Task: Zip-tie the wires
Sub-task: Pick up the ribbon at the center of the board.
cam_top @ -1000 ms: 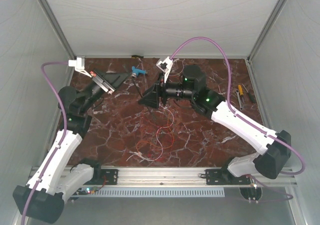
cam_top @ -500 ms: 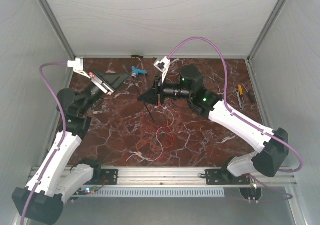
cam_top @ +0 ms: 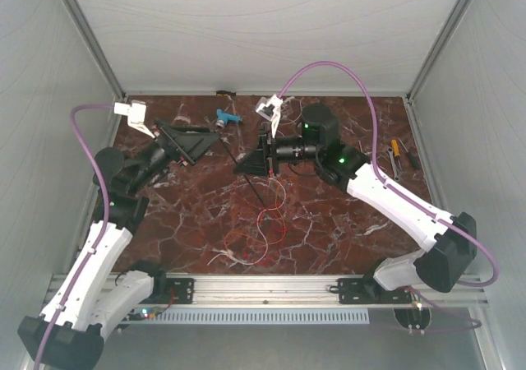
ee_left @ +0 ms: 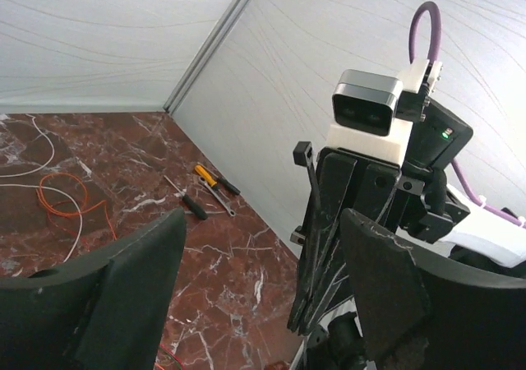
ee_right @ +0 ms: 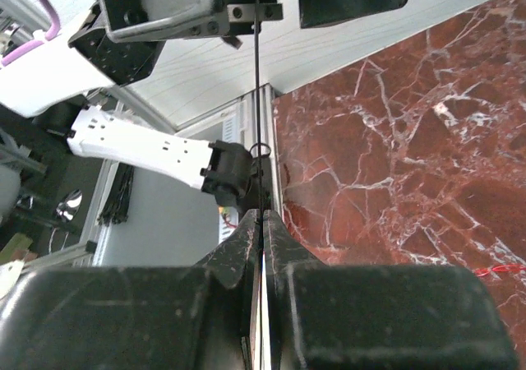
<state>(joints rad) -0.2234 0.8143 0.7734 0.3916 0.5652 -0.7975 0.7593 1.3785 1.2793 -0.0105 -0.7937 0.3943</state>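
Note:
My right gripper is shut on a thin black zip tie, and its jaws meet at the strap. The tie's tail slants down toward the table. Its head stands up in the left wrist view, in front of the right gripper. My left gripper faces the right one, its fingers spread wide on either side of the tie and apart from it. The wires, thin red, orange and white strands, curl loosely on the marble below both grippers, with an orange loop among them.
A small blue-and-white plastic piece lies at the back of the table. Screwdrivers and hand tools lie by the right wall. White enclosure walls stand on three sides. An aluminium rail runs along the near edge.
The right gripper closed on the zip tie. The left gripper then opened and let go of it, shifting slightly right. The wires have not moved.

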